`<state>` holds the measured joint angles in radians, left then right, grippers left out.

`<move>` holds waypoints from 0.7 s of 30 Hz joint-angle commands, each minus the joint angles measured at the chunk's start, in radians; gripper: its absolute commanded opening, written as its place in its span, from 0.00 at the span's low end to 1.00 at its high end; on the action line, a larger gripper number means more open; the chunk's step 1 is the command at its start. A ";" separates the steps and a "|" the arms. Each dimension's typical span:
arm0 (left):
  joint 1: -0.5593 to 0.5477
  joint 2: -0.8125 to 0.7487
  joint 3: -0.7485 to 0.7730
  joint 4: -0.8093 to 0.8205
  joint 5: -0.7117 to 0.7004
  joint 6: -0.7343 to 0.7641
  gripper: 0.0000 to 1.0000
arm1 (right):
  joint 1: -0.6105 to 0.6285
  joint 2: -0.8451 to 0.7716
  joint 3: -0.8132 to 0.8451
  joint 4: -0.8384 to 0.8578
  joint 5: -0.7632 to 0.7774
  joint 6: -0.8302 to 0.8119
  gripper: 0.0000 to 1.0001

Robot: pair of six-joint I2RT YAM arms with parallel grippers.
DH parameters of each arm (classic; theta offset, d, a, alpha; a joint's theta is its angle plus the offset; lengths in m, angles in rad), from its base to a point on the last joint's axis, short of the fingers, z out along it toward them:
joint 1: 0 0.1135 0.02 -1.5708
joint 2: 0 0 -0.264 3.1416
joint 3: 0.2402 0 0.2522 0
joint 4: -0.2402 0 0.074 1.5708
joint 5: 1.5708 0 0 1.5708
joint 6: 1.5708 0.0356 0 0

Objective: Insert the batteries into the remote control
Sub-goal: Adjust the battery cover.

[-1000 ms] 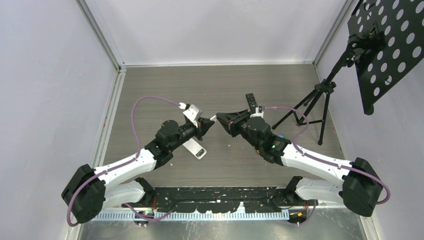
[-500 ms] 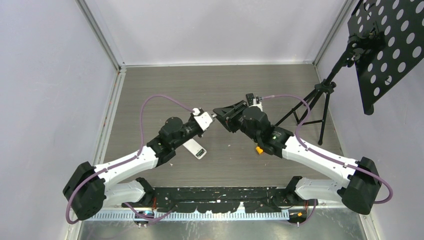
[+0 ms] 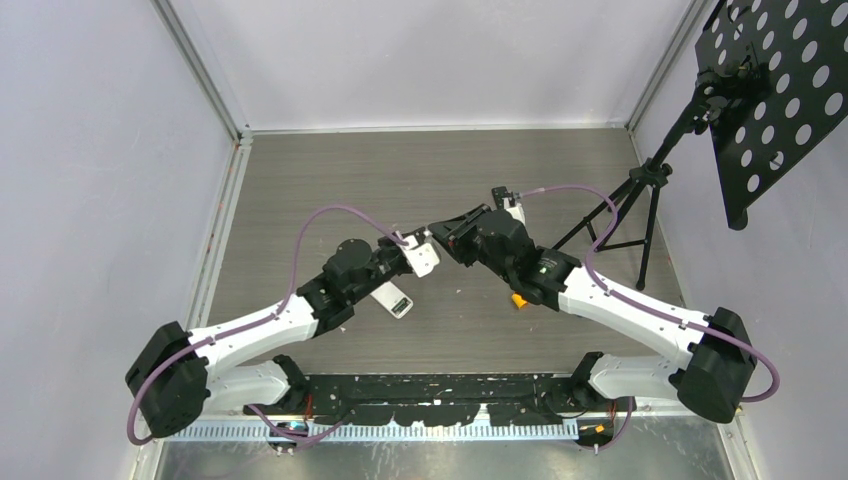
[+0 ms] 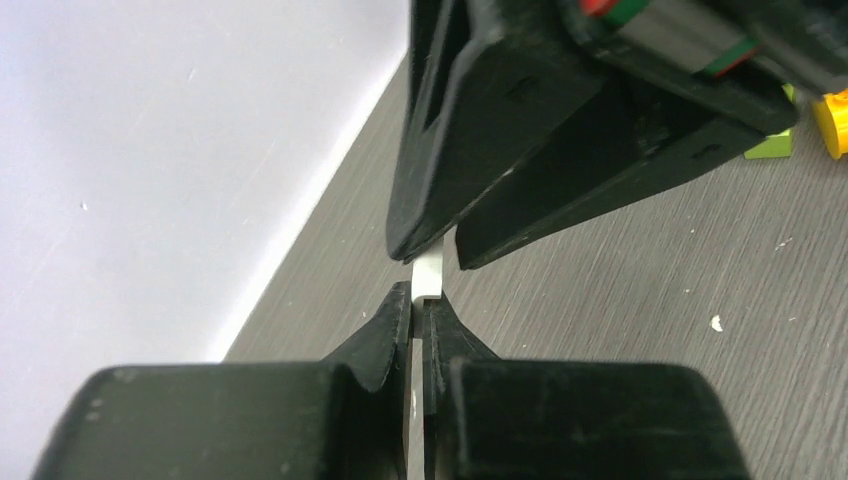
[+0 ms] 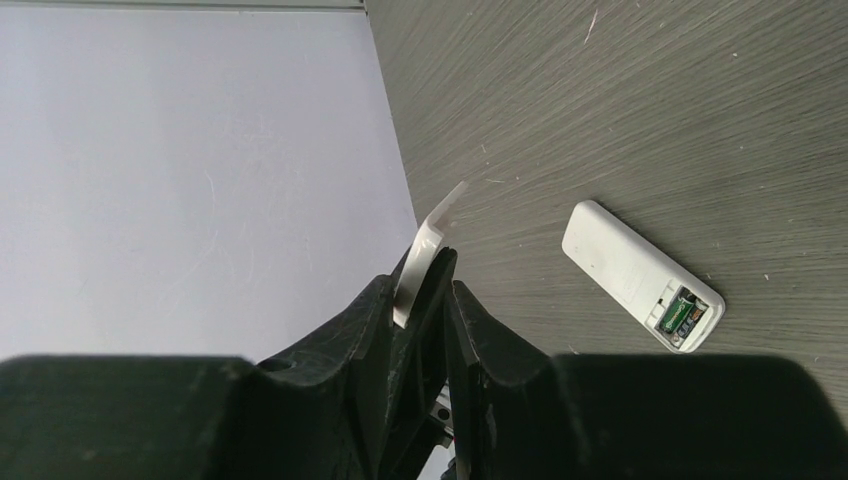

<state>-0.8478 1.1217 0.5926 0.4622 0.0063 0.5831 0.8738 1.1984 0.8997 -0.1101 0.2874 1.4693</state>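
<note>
2 white arms (image 3: 250,325), black joints (image 3: 345,265), looping purple cables (image 3: 300,228)

Noted on the grey wood-grain table (image 3: 400,170): a black tripod (image 3: 628,215) standing at its right edge and carrying a tilted black perforated panel (image 3: 775,90) — and, nearer the front, an orange block (image 3: 518,299) with a green block (image 4: 772,147) just beside it.
</note>
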 commanded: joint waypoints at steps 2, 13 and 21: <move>-0.060 -0.016 0.056 0.035 -0.080 0.107 0.00 | -0.002 0.005 0.036 0.023 0.049 -0.004 0.27; -0.085 0.004 0.059 0.036 -0.128 0.130 0.00 | -0.007 -0.015 0.027 -0.032 0.064 0.024 0.01; -0.085 -0.067 -0.009 0.064 -0.209 -0.128 0.80 | -0.012 -0.091 -0.036 0.029 0.082 -0.021 0.01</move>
<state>-0.9295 1.1275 0.6048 0.4614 -0.1349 0.6395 0.8703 1.1801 0.8921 -0.1268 0.3077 1.4883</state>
